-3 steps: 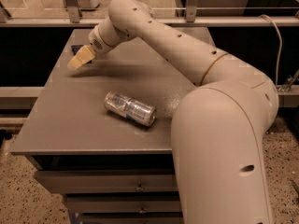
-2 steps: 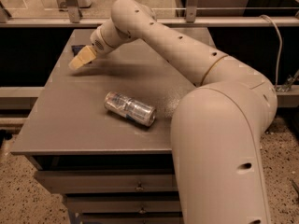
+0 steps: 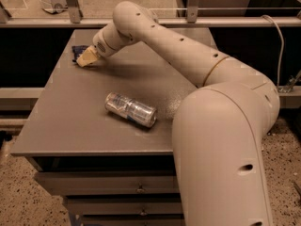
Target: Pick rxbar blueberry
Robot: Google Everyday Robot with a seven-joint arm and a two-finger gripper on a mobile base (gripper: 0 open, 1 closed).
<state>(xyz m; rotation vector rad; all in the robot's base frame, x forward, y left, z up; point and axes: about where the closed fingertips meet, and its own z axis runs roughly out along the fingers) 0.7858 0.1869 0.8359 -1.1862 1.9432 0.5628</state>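
the gripper [image 3: 86, 59] sat low at the far left corner of the desk [image 3: 61, 121], right against the rxbar blueberry [image 3: 78, 52], whose dark wrapper showed only partly behind it. whether the gripper was apart or together could not be told. the arm stretched across, likely because the bar lay at that far edge. the silver can [image 3: 130, 109] lay on its side mid-desk, well apart from the reach.
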